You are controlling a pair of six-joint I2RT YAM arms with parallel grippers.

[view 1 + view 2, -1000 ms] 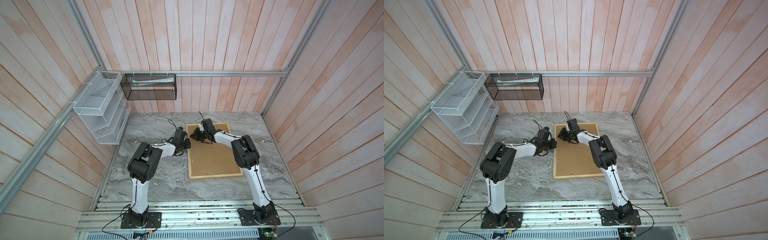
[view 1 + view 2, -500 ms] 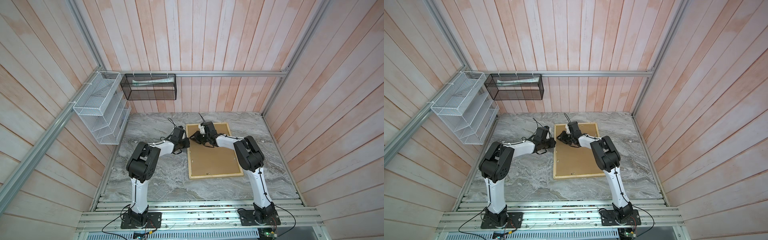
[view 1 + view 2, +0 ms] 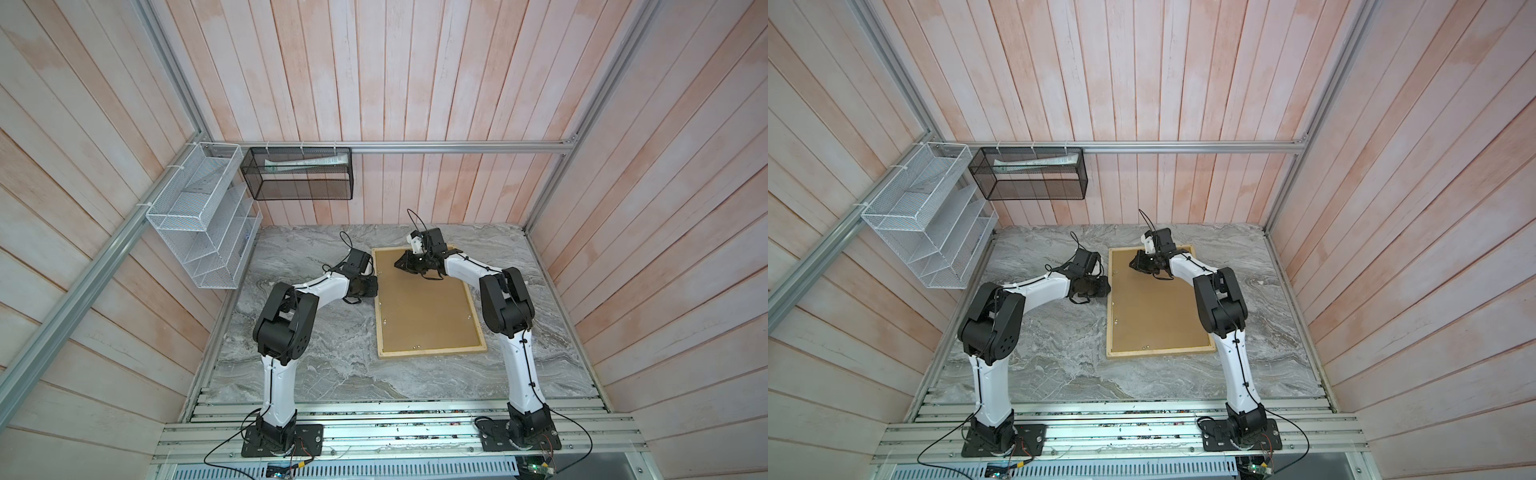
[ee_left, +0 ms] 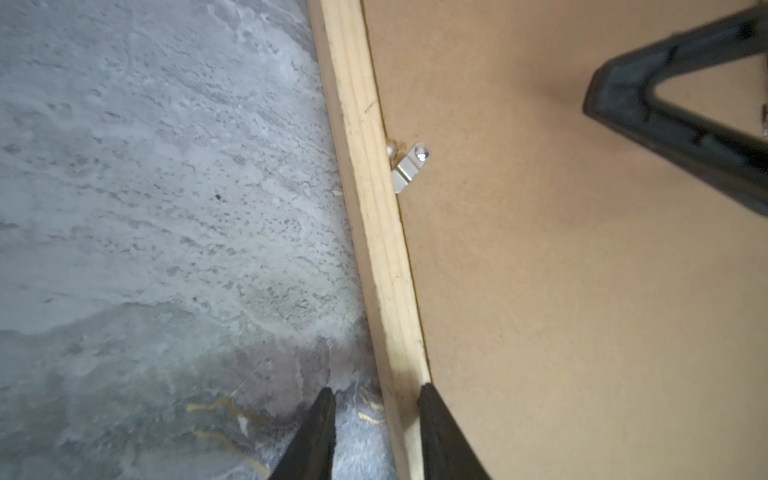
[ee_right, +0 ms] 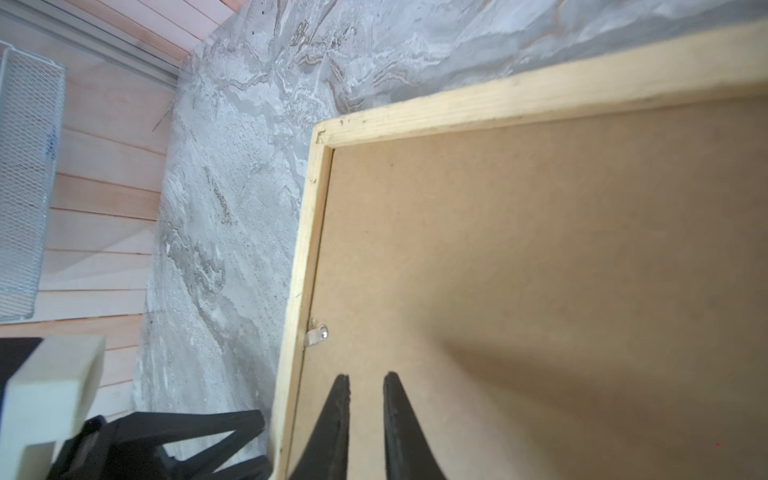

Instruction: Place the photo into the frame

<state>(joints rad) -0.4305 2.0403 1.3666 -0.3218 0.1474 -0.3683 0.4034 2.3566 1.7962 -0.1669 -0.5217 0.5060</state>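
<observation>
Both top views: large rectangular picture frame of thin pale natural wood (image 3: 432, 351) (image 3: 1158, 352), lying flat and back-up on the grey marbled tabletop (image 3: 332, 365) (image 3: 1059, 365), between its centre and right edge, nearer the far edge than the near one. A plain brown backing board (image 3: 424, 307) (image 3: 1154, 307) is seated within the rails. Left fingers (image 3: 372, 286) (image 3: 1102, 286) at the frame's left rail, toward its far end. Right fingers (image 3: 401, 266) (image 3: 1136, 264) over the board near the frame's far left corner. Contact cannot be told here. White wire rack (image 3: 199, 232) and black mesh basket (image 3: 297, 178) hang on the walls by the tabletop's far left corner. Left wrist view: left fingers (image 4: 316, 436) released, parted and straddling the pale rail (image 4: 365, 174), one tip over the tabletop, the other at the board's edge. Small silver metal turn clip (image 4: 409, 168) at the rail's inner side, lying on the board. Tip of the right fingers (image 4: 619, 95) over the board, apart from the clip. Right wrist view: right fingers (image 5: 332, 428) released, a narrow gap between them and nothing in it, tips over the board (image 5: 540, 270) just inside the rail (image 5: 299, 270). Clip (image 5: 318, 334) just beside the tips. Left fingers (image 5: 241, 420) at the rail's outer side.
</observation>
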